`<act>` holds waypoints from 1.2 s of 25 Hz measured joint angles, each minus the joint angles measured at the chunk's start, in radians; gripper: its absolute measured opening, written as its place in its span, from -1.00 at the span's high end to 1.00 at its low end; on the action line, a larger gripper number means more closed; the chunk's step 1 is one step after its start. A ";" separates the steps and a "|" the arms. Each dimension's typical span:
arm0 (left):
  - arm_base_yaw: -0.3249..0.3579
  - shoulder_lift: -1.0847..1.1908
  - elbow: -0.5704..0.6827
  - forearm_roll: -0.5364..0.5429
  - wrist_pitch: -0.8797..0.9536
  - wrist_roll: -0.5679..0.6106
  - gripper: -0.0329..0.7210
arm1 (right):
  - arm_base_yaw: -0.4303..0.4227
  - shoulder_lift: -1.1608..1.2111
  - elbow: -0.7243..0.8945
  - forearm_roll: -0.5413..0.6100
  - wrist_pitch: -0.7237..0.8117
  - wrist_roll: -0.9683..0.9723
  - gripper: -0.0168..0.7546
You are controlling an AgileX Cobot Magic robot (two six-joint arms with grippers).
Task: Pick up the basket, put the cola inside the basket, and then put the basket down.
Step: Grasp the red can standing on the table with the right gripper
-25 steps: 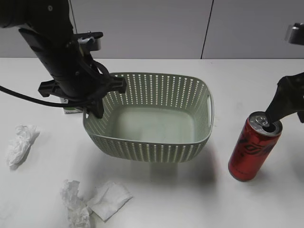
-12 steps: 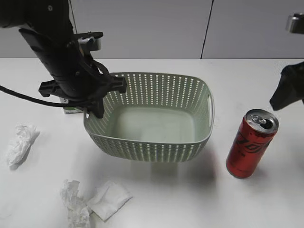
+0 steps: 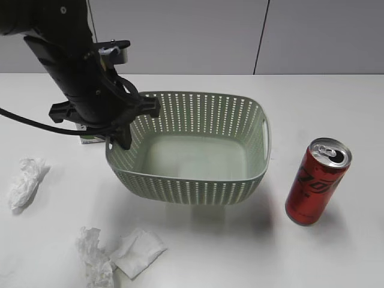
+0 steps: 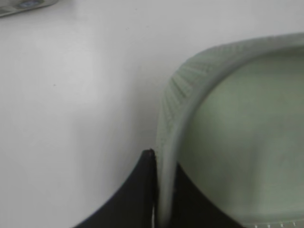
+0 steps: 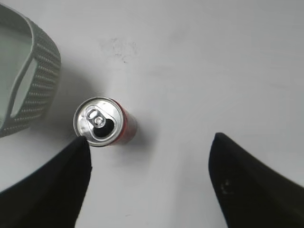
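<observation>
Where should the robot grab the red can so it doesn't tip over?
Probably around the middle of the cola, coming down from above with the right gripper's fingers either side. It stands upright, tall and slim, clear of the basket.

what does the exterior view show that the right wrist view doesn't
Only the exterior view shows the left gripper clamped on the basket's left rim, the whole basket and the crumpled tissues in front. Only the right wrist view shows the right gripper, its fingers spread wide above the table, off to one side of the cola. Both show the cola standing upright outside the basket, beside its handle end.
</observation>
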 joint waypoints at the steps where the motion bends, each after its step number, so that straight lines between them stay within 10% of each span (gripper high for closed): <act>1: 0.000 0.000 0.000 -0.001 0.000 0.000 0.92 | 0.000 -0.047 0.019 -0.012 -0.004 0.000 -0.56; 18: 0.000 0.000 0.000 -0.015 0.003 0.000 0.92 | 0.000 -0.918 0.571 -0.072 -0.136 0.009 -0.56; 30: 0.000 0.000 0.000 -0.018 0.030 0.001 0.92 | 0.000 -1.080 0.693 -0.089 -0.111 0.064 -0.56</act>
